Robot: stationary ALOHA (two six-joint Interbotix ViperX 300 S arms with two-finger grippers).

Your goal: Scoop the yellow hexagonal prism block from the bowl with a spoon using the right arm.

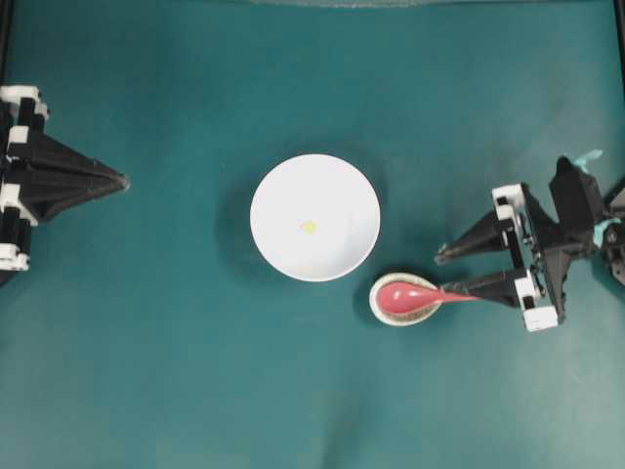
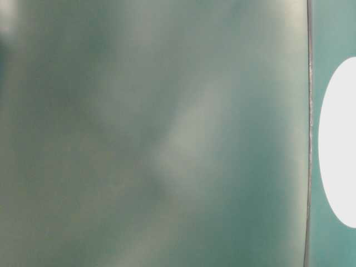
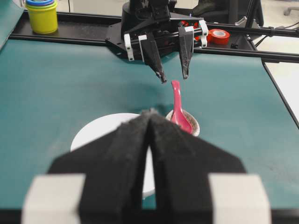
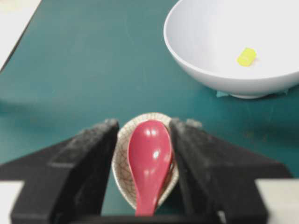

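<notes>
Both fingers of the right tool [image 4: 145, 140] stand spread around the spoon [image 4: 148, 158]; left tool [image 3: 150, 121] pressed together

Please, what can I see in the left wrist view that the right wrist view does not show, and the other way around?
Only the left wrist view shows the shut left claw, the whole right claw facing it with fingers apart above the spoon handle, stacked cups and a red tape roll behind.

Only the right wrist view shows the yellow block inside the bowl.

Both show the white bowl, the pink-red spoon resting in the small speckled dish, and the teal table.
</notes>
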